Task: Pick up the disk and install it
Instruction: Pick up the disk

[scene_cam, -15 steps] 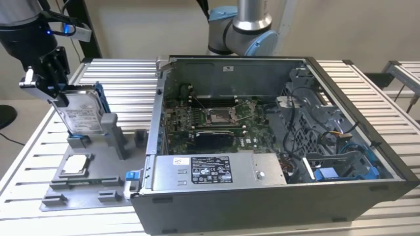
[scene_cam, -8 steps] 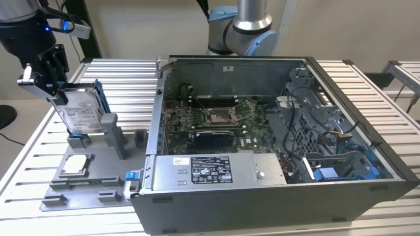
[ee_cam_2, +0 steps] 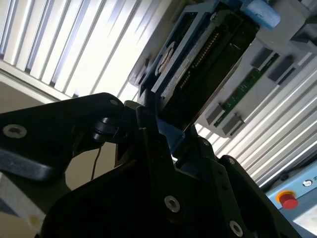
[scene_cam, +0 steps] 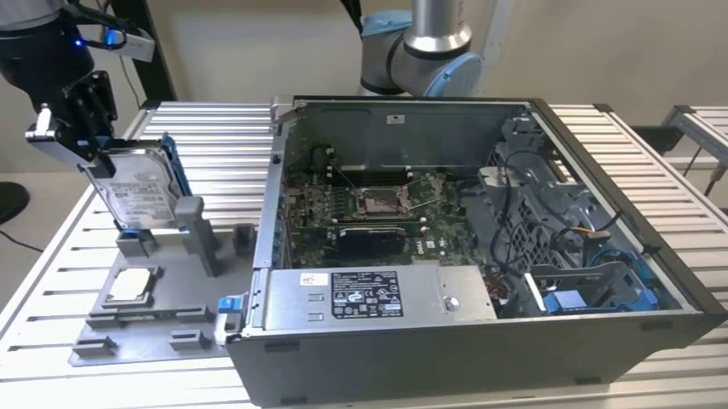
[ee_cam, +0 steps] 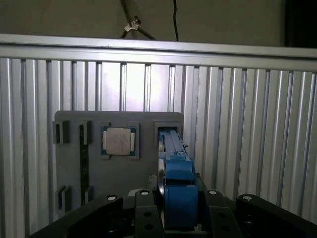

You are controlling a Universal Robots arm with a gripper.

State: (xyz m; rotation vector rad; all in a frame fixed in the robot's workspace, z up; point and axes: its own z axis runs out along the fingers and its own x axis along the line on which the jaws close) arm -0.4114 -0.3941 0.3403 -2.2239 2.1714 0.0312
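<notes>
The black gripper [scene_cam: 98, 158] has its jaws pinched onto the top edge of the flat silver-grey disk [scene_cam: 139, 192], which is framed by a blue plastic carrier [ee_cam: 178, 193]. The disk stands upright with its lower end at the grey plastic holder plate [scene_cam: 187, 294]. The plate lies near the ribbed metal tabletop's [scene_cam: 216, 145] edge on the exterior view's left, beside the open grey computer case [scene_cam: 455, 358]. A small square silver chip [scene_cam: 129, 285] lies in the plate, near the disk.

Noted disk [scene_cam: 135, 189] upright over fixture plate [scene_cam: 159, 328] at bench [scene_cam: 637, 162] edge, exterior view's left; chip [scene_cam: 129, 285] on plate, case [scene_cam: 455, 358] alongside.
</notes>
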